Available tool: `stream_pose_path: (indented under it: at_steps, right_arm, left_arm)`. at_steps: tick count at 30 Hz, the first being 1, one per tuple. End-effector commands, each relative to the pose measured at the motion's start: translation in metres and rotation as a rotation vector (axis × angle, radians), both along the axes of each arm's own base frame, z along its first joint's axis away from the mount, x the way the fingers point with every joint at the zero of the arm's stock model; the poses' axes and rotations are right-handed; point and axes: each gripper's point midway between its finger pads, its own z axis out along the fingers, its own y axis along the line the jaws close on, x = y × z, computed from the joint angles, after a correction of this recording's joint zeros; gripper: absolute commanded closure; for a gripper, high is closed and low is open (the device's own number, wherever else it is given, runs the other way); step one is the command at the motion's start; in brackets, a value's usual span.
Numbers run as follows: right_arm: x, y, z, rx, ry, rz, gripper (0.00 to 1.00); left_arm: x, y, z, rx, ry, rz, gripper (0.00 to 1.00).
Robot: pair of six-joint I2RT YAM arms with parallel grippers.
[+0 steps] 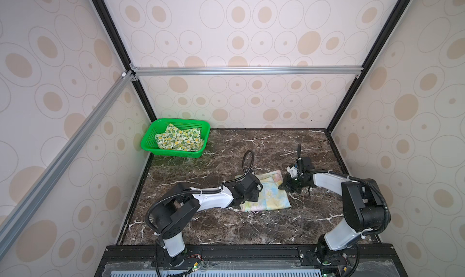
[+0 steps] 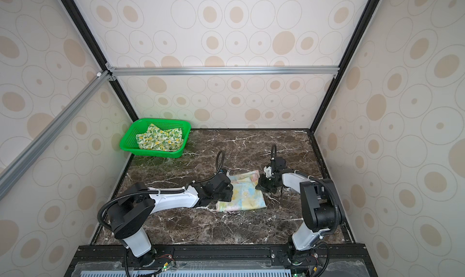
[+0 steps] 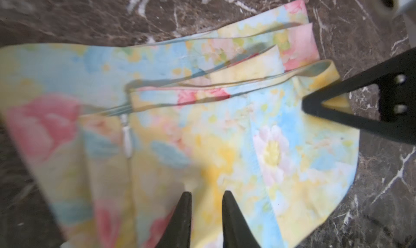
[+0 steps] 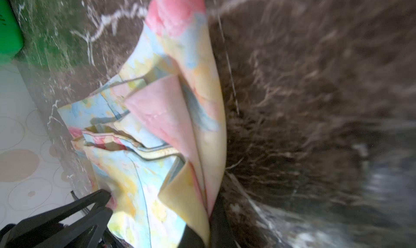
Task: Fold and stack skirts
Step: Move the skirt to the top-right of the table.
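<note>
Right end effector (image 4: 209, 213) is pinching the skirt (image 1: 269, 196) edge; left end effector (image 3: 207, 197), slightly parted, is hovering above. Fold slowly, edges aligned.

Your tabletop (image 1: 251, 228): dark brown marble, white veins. Floral skirt (image 1: 270, 199) lies on it between left tool (image 3: 207, 194) and right tool (image 1: 284, 187), partly folded, mostly flat, edge nearest right tool raised. Green basket (image 1: 146, 143) sits at far corner, well beyond left tool, apart from skirt.
</note>
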Motion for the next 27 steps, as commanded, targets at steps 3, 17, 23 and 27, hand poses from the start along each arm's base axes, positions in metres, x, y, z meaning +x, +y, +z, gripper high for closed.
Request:
stream_pose_path:
  at_steps: [3, 17, 23, 27]
  right_arm:
    - [0.024, -0.03, 0.012, -0.106, -0.004, 0.009, 1.0]
    - [0.108, -0.129, 0.021, -0.218, -0.042, -0.124, 1.0]
    - [0.143, -0.174, 0.022, -0.194, -0.059, -0.183, 1.0]
    - [0.163, -0.196, 0.019, -0.204, -0.059, -0.184, 1.0]
  left_arm:
    - [0.009, 0.034, 0.019, 0.018, -0.055, 0.069, 0.74]
    - [0.026, 0.062, 0.037, 0.049, -0.085, 0.114, 0.73]
    - [0.032, 0.065, 0.032, 0.052, -0.063, 0.127, 0.74]
    - [0.036, 0.064, 0.029, 0.064, -0.046, 0.129, 0.74]
